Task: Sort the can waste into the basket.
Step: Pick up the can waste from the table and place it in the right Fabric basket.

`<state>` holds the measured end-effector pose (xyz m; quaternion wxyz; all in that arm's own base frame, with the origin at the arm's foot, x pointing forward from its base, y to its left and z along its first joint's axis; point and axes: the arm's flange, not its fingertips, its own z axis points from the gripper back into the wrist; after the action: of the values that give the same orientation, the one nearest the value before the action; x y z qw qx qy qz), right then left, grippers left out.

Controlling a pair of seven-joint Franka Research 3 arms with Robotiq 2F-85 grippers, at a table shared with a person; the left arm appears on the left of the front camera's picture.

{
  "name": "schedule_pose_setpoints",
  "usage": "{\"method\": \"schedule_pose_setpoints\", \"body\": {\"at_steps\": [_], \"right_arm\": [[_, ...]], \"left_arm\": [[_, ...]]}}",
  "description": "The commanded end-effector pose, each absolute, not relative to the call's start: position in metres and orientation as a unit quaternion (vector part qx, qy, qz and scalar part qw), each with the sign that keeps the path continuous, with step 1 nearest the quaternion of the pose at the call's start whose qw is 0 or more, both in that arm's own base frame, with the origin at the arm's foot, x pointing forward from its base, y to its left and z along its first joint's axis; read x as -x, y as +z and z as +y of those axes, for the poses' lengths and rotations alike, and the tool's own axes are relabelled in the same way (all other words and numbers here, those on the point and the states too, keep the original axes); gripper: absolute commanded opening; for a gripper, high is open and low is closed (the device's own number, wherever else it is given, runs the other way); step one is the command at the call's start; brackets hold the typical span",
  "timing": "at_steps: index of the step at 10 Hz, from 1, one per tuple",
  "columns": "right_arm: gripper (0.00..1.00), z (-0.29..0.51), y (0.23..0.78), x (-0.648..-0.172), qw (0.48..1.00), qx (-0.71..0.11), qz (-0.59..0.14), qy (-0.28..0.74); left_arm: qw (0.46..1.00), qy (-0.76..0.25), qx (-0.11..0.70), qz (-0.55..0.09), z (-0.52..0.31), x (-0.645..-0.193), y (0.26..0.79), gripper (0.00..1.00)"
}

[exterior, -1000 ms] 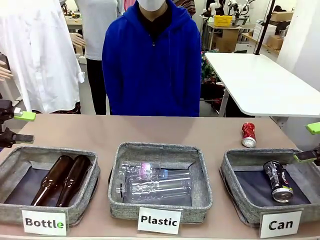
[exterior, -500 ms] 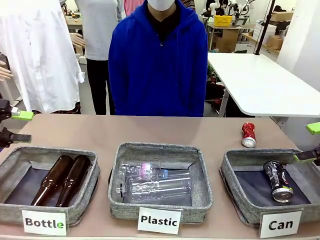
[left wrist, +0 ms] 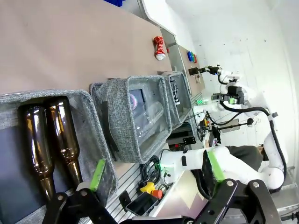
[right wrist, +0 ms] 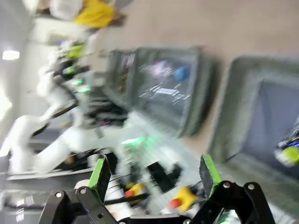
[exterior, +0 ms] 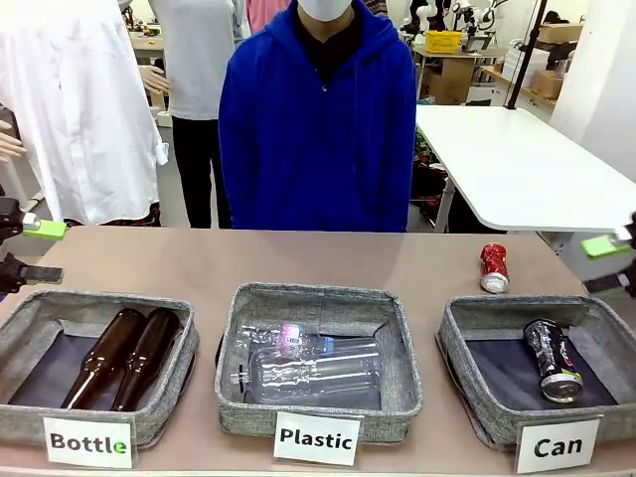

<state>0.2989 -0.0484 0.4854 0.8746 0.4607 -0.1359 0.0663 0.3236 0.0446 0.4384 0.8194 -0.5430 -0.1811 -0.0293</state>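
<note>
A red dented can [exterior: 494,266] lies on the brown table just behind the grey "Can" basket [exterior: 497,422]; it also appears far off as the red can [left wrist: 160,47]. A black printed can [exterior: 553,358] lies inside that basket, and blurred as the black can [right wrist: 289,150]. My right gripper [exterior: 608,264] hangs open at the right edge, above the basket's far right corner and right of the red can, holding nothing. The right gripper [right wrist: 154,175] shows its green pads wide apart. My left gripper [exterior: 35,250] stands open at the left edge, and the left gripper [left wrist: 156,170] is likewise empty.
The "Bottle" basket [exterior: 159,422] holds two brown glass bottles [exterior: 124,356]. The "Plastic" basket [exterior: 402,368] in the middle holds clear plastic bottles [exterior: 308,363]. A person in a blue hoodie [exterior: 318,129] stands at the far side. Bare table [exterior: 298,260] lies behind the baskets.
My right gripper has shifted and turned a little at the right edge, and its wrist view is blurred by motion. The person has shifted slightly to the right. The left gripper and the cans have stayed put.
</note>
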Motion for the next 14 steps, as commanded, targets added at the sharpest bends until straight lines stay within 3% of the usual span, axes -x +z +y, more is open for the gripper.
{"method": "schedule_pose_setpoints", "body": {"at_steps": [1, 3, 5, 6, 8, 9, 14], "right_arm": [[1.00, -0.022, 0.482, -0.319, 0.959, -0.163, -0.231, -0.025], [1.00, -0.023, 0.481, -0.320, 0.957, -0.177, -0.228, -0.038], [1.00, -0.039, 0.487, -0.288, 0.936, -0.260, -0.237, -0.019], [1.00, -0.031, 0.506, -0.339, 0.944, -0.211, -0.253, 0.010], [1.00, -0.040, 0.507, -0.334, 0.944, -0.214, -0.251, -0.006], [1.00, -0.030, 0.503, -0.338, 0.963, -0.142, -0.226, -0.024], [1.00, -0.004, 0.512, -0.490, 0.985, -0.043, -0.132, -0.101]], "left_arm": [[0.815, -0.034, 0.546, -0.191, 0.046, -0.323, 0.436, 1.00], [0.815, -0.034, 0.546, -0.191, 0.046, -0.323, 0.436, 1.00], [0.815, -0.034, 0.546, -0.191, 0.046, -0.323, 0.436, 1.00], [0.815, -0.034, 0.546, -0.191, 0.046, -0.323, 0.436, 1.00], [0.815, -0.034, 0.546, -0.191, 0.046, -0.323, 0.436, 1.00], [0.815, -0.034, 0.546, -0.191, 0.046, -0.323, 0.436, 1.00], [0.815, -0.034, 0.546, -0.191, 0.046, -0.323, 0.436, 1.00]]}}
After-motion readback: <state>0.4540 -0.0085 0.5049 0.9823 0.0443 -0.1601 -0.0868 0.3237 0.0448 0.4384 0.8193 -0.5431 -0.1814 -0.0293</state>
